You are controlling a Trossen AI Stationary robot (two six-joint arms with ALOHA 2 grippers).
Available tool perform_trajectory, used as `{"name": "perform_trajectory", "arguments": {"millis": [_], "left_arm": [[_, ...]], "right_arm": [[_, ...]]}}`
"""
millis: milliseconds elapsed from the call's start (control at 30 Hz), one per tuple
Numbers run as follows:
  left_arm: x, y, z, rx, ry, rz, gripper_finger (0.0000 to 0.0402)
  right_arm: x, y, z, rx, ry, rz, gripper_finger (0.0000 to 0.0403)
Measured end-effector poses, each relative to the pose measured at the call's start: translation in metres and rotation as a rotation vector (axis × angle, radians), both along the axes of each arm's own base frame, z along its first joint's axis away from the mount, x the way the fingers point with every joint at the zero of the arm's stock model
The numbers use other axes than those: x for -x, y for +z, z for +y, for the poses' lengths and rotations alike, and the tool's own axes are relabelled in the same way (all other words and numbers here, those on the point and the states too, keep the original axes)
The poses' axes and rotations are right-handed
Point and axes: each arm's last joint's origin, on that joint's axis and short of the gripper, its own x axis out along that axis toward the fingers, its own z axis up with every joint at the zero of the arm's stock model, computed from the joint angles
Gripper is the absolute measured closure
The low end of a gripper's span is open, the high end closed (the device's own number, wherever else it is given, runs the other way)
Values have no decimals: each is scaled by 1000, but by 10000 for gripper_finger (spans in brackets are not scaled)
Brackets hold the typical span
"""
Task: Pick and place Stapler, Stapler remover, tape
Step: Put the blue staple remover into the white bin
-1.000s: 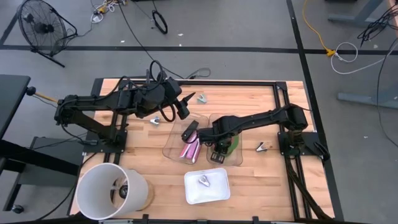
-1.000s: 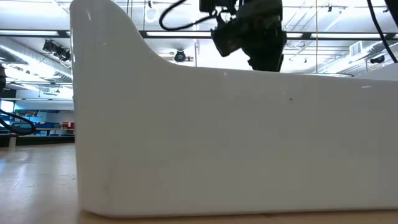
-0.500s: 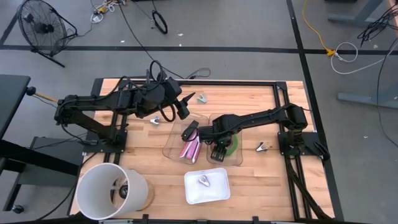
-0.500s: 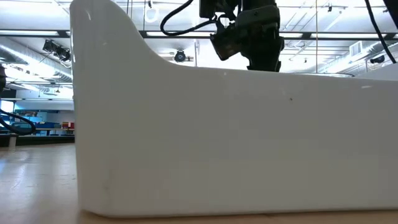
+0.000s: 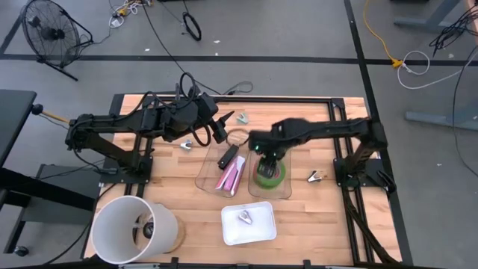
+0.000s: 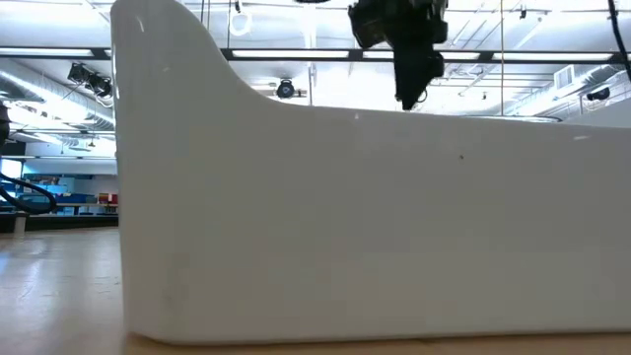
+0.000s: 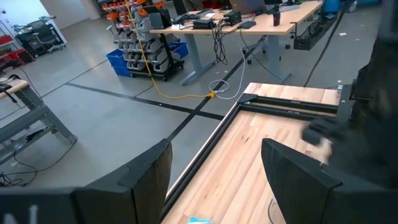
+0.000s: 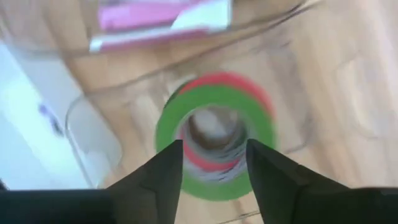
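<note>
The green tape ring (image 8: 166,130) lies flat on top of a red ring (image 8: 252,84) in the right clear tray (image 5: 286,191); it also shows in the high view (image 5: 269,174). My right gripper (image 5: 264,155) hovers above the stack, open and empty, its fingers either side of the ring's hole in the right wrist view (image 8: 214,155). The pink stapler (image 5: 230,176) lies in the left clear tray (image 5: 205,178). A stapler remover (image 5: 245,217) lies in the white tray (image 5: 261,233). My left gripper (image 5: 217,128) waits open at the far left, also seen in its wrist view (image 7: 214,180).
Small metal clips (image 5: 187,144) lie on the wood at the far side (image 5: 243,117), near my left gripper and at the right (image 5: 314,176). A white bucket (image 5: 133,228) stands at the near left corner. The white tray's wall (image 6: 375,227) fills the low view.
My right gripper has risen out of the right clear tray and drawn back toward the table's far edge. The green tape ring stays lying flat in the tray, now partly uncovered.
</note>
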Motion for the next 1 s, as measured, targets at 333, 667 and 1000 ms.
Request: {"name": "perform_trajectory", "arguments": {"millis": [333, 667, 1000], "left_arm": [[0, 0, 0, 27, 9, -26, 149], [0, 0, -1, 58, -19, -39, 149], [-1, 0, -2, 85, -40, -51, 149]], "right_arm": [[-8, 24, -72, 53, -189, -311, 249], [-27, -9, -143, 96, -237, -365, 226], [-39, -59, -188, 47, -272, -309, 188]]}}
